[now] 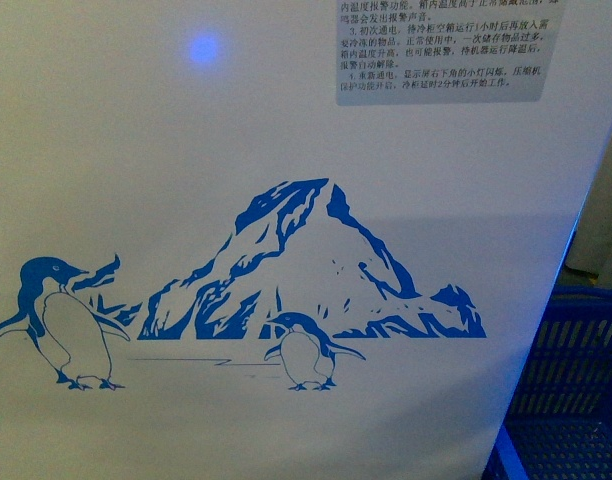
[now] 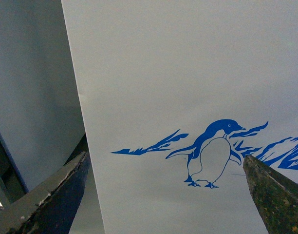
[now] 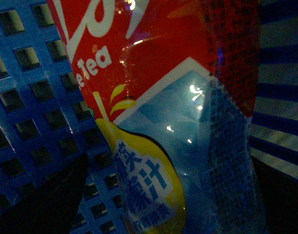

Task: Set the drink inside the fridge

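Reading what's legible first: the drink (image 3: 154, 97) fills the right wrist view. Its label is red up top w/ white Latin letters ending "…e Tea". Below that come a blue field and a yellow lemon shape carrying blue Chinese chars, too dim to read for sure. On the fridge (image 1: 236, 120), the front view shows a grey sticker (image 1: 438, 50) at upper right w/ several lines of small Chinese print, an item no. 3 among them. Blue artwork sits beneath: a mountain (image 1: 306, 265) w/ a large penguin (image 1: 61, 325) to its left and a smaller penguin (image 1: 306, 352) at its foot. A blue light spot (image 1: 203, 47) glows on the white panel. The drink sits right up against the right gripper (image 3: 161, 202) cam, w/ the blue mesh basket (image 3: 32, 97) directly behind it; in the front view that basket stands just beside the fridge's right edge. Dark masses flank the bottle low in the wrist frame, but whether the right gripper is clamped on it can't be told. The left gripper (image 2: 164, 158) is spread wide and empty, its two dark fingers (image 2: 51, 195) well apart, facing the fridge's penguin panel. A plain grey cabinet (image 2: 27, 73) stands beside the fridge there.
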Tool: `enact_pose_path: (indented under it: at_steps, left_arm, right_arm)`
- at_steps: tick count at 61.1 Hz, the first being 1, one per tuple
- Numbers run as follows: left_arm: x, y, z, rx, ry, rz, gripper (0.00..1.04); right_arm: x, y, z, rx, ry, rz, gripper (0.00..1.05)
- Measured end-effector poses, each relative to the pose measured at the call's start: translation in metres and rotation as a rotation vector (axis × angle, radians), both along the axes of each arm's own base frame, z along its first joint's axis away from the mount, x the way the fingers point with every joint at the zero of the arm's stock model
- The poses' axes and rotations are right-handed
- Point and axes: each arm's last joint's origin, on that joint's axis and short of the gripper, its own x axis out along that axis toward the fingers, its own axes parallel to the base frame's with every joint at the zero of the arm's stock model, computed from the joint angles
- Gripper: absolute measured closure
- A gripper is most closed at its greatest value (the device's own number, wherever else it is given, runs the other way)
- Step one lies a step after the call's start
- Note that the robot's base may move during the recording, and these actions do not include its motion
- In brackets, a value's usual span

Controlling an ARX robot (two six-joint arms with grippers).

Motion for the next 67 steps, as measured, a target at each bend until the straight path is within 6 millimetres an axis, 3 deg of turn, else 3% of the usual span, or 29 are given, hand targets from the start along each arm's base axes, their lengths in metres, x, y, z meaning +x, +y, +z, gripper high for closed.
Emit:
enact_pose_path:
  at_steps: [5,17,24,36,43,53,59,67]
  left_arm:
    - [0.0,0.0,0.0,0.0,0.0,0.0,0.08]
    - [0.0,0.0,0.0,0.0,0.0,0.0,0.08]
    - [0.0,0.0,0.0,0.0,0.0,0.0,0.08]
    - [0.0,0.0,0.0,0.0,0.0,0.0,0.08]
    - [0.0,0.0,0.0,0.0,0.0,0.0,0.08]
    - [0.0,0.0,0.0,0.0,0.0,0.0,0.08]
    - [0.0,0.0,0.0,0.0,0.0,0.0,0.08]
    - [0.0,0.0,0.0,0.0,0.0,0.0,0.08]
  right_arm:
    - [0.001,-0.001,-0.002,0.013,-0.01,-0.009,0.08]
    - [0.004,-0.003,-0.002,0.036,-0.05,-0.011,0.42]
    - [0.004,-0.002,-0.001,0.05,-0.079,0.005,0.56]
    - [0.001,0.004,0.018,0.101,-0.137,0.069,0.61]
    - [0.006,0.015,0.062,0.137,-0.229,0.129,0.61]
    - [0.015,0.035,0.166,0.192,-0.458,0.222,0.62]
    - [0.001,0.046,0.237,0.223,-0.597,0.278,0.62]
    - [-0.024,0.054,0.296,0.229,-0.709,0.314,0.62]
